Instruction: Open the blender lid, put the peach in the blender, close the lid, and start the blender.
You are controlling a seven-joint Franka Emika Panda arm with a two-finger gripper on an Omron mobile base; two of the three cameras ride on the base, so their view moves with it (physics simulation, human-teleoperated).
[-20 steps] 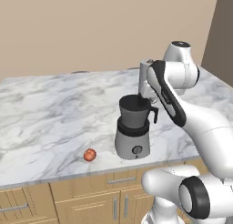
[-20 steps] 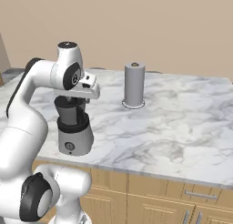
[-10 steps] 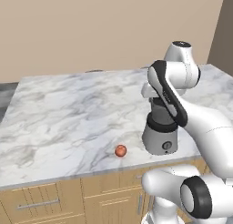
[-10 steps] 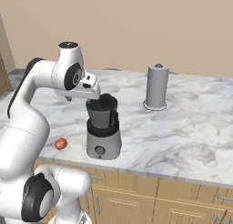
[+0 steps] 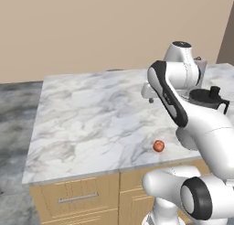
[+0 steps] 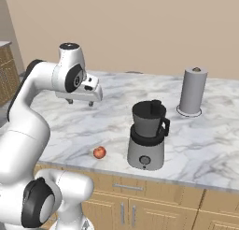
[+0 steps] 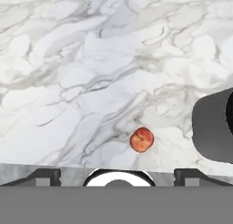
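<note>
Claw (image 6: 80, 102) spread apart, empty, hanging high over tabletop (image 6: 112, 107), well left of blender (image 6: 147, 136). Hand view looks straight down on peach (image 7: 141, 140). Peach (image 6: 99, 152) near front edge of tabletop, left of blender, touching nothing. Lid (image 6: 149, 106) appears still on jar, black knob up; jar contents hidden, cannot tell if anything inside. Step in hand, by my read: positioning, lid not yet off. Next move needs claw over lid knob, pinch, lift clear. Grey cylinder (image 6: 192, 91) stands behind blender, apart.
</note>
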